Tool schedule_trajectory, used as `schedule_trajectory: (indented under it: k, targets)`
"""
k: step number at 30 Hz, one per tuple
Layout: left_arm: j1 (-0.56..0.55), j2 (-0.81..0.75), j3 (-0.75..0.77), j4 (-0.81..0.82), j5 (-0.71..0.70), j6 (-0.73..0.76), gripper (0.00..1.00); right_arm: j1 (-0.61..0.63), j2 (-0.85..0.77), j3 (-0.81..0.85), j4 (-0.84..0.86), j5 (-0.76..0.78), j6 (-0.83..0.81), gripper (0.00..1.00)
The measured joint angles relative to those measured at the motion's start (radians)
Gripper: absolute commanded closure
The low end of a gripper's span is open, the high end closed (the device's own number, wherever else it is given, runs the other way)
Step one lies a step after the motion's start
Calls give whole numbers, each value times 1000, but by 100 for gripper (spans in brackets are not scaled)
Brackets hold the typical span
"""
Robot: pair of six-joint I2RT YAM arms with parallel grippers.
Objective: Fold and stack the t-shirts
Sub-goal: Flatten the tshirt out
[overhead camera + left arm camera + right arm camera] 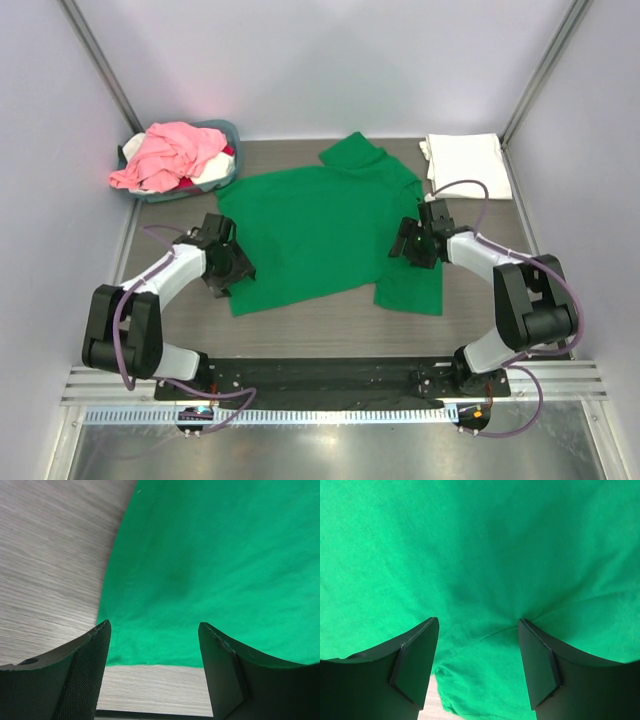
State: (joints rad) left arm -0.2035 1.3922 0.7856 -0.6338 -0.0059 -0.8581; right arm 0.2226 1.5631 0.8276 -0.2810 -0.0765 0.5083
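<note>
I have the bright green short-sleeved cloth t-shirt [320, 235] spread mostly flat across the middle of the grey wood-grain tabletop [300, 325]. 1 part of it reaches toward the far edge and another toward the near right.

My left gripper [228, 268] sits at the shirt's left side, toward the near-left corner of the cloth. Its 2 fingers are spread apart. In the left wrist view, the green hem and bare tabletop show between them, and nothing is pinched.

My right gripper [410, 246] is over the shirt's right side, also spread wide. Its wrist view is almost all green cloth, with a crease running between the fingertips and a sliver of tabletop at the bottom. It grips nothing.

A folded white cloth t-shirt [463, 163] lies at the far-right corner of the tabletop, only a narrow gap from the green one. At the far-left corner stands the round blue-grey basket [228, 131], with a crumpled pink t-shirt [172, 153] heaped on top and bits of white and red cloth beneath it.
</note>
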Motion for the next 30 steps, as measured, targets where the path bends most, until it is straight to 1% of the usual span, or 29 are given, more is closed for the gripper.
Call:
schedule_trajectory:
  k: [3, 7, 11, 14, 18, 21, 23, 25, 30]
  targets:
    - [0, 31, -18, 1, -24, -2, 29, 19, -55, -63, 29, 5, 52, 30]
    - [10, 62, -2, -15, -76, 8, 29, 113, -165, -171, 49, 12, 152, 30]
    - [52, 61, 4, -53, -132, 32, 30, 222, -265, -243, 8, 10, 235, 30]
    - [62, 36, 28, -101, -163, 47, 30, 236, -293, -248, -50, 18, 259, 29]
    - [62, -97, 79, -180, -205, 58, 29, 235, -295, -193, -165, 58, 251, 28]
    - [62, -231, 86, -223, -234, 44, 31, 235, -312, -124, -231, 99, 243, 27]
    - [61, -306, 67, -242, -245, 17, 36, 235, -344, -90, -259, 129, 238, 26]
    - [53, -375, 24, -262, -262, -35, 39, 235, -386, -67, -282, 156, 237, 26]
    - [46, -593, -207, -259, -272, -217, 40, 235, -432, -59, -320, 181, 238, 26]
